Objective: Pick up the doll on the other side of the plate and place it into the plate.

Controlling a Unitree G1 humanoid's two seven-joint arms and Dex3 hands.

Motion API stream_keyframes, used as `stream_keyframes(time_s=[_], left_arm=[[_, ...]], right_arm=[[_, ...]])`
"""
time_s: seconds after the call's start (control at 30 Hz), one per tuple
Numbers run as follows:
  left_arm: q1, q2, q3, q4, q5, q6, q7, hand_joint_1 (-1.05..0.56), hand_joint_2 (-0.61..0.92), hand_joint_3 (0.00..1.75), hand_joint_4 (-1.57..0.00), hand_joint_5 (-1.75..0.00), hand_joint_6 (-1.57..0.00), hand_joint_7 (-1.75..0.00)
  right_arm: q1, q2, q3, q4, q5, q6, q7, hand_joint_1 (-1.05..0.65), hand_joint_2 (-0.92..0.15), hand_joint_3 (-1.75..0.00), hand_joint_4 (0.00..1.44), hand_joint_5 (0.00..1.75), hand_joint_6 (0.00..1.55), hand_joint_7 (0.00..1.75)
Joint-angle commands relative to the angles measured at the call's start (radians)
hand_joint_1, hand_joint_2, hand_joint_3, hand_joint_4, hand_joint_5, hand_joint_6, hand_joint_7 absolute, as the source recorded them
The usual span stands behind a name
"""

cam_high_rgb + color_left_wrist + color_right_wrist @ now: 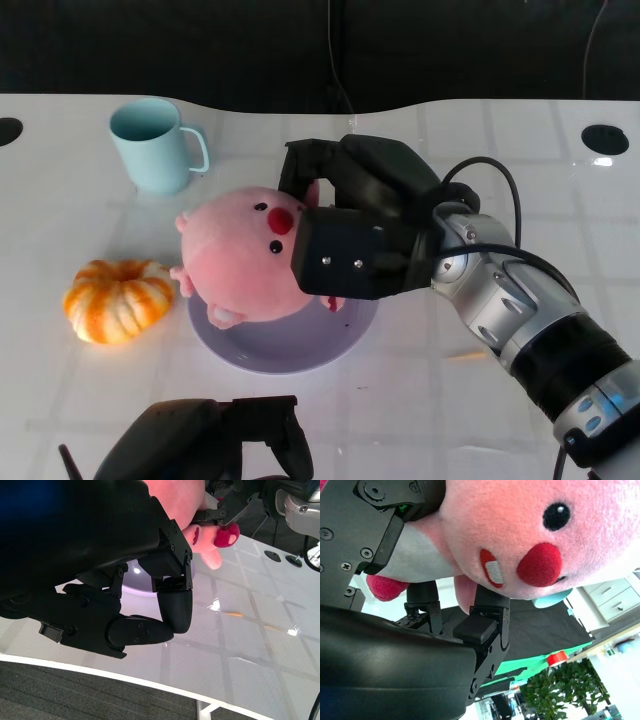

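The pink doll (245,255) is hanging directly over the lilac plate (290,350), its lower side at or just above the dish; contact cannot be told. The right hand (350,225) is gripping it from the right and far side, fingers (485,615) clamped around its body. The doll's long axis is running left to right, its face pointing up and toward the far side. The left hand (215,440) is resting at the near edge of the worktop (450,380), fingers curled in on nothing. An orange pumpkin (118,298) is sitting left of the plate, a blue mug (155,145) farther back.
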Motion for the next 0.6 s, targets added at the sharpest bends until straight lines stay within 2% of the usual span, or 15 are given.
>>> stream_keyframes(time_s=[0.03, 0.07, 0.1, 0.13, 0.17, 0.23, 0.43, 0.6], left_arm=[[0.006, 0.006, 0.000, -0.019, 0.001, 0.007, -0.002, -0.32, 0.92, 0.37, -0.63, -1.64, -0.64, -1.23], [0.006, 0.005, -0.002, -0.022, 0.004, 0.011, -0.003, -0.32, 0.92, 0.37, -0.63, -1.63, -0.64, -1.23], [0.005, 0.005, -0.003, -0.025, 0.006, 0.017, -0.006, -0.32, 0.92, 0.37, -0.63, -1.63, -0.64, -1.23], [0.005, 0.005, -0.004, -0.027, 0.007, 0.020, -0.008, -0.32, 0.92, 0.37, -0.62, -1.63, -0.64, -1.23], [0.004, 0.006, -0.005, -0.028, 0.010, 0.020, -0.008, -0.32, 0.92, 0.37, -0.62, -1.63, -0.64, -1.22], [0.004, 0.009, -0.005, -0.030, 0.012, 0.020, -0.007, -0.32, 0.92, 0.37, -0.62, -1.62, -0.64, -1.22], [0.000, 0.012, -0.005, -0.030, 0.012, 0.020, -0.008, -0.31, 0.92, 0.37, -0.63, -1.61, -0.65, -1.21], [-0.003, 0.009, -0.007, -0.027, 0.011, 0.021, -0.005, -0.30, 0.92, 0.36, -0.64, -1.62, -0.65, -1.22]], right_arm=[[-0.023, -0.020, 0.006, -0.015, 0.022, 0.014, 0.088, -0.25, -0.56, -0.84, 0.70, 1.55, 0.71, 0.98], [-0.019, -0.035, 0.018, -0.035, 0.028, 0.023, 0.162, -0.35, -0.73, -0.55, 0.51, 1.09, 0.51, 0.64], [-0.012, -0.046, 0.024, -0.059, 0.039, 0.036, 0.230, -0.42, -0.84, -0.36, 0.38, 0.68, 0.38, 0.34], [-0.006, -0.054, 0.027, -0.080, 0.045, 0.047, 0.276, -0.46, -0.88, -0.29, 0.31, 0.53, 0.32, 0.22], [0.001, -0.063, 0.032, -0.101, 0.041, 0.055, 0.298, -0.48, -0.90, -0.25, 0.27, 0.45, 0.28, 0.16], [0.015, -0.082, 0.040, -0.147, 0.032, 0.072, 0.344, -0.57, -0.92, -0.21, 0.21, 0.36, 0.20, 0.07], [0.048, -0.128, 0.049, -0.253, 0.026, 0.097, 0.425, -0.72, -0.92, -0.20, 0.15, 0.29, 0.13, 0.01], [0.082, -0.159, 0.034, -0.323, 0.039, 0.099, 0.456, -0.76, -0.92, -0.18, 0.14, 0.28, 0.12, 0.00]])
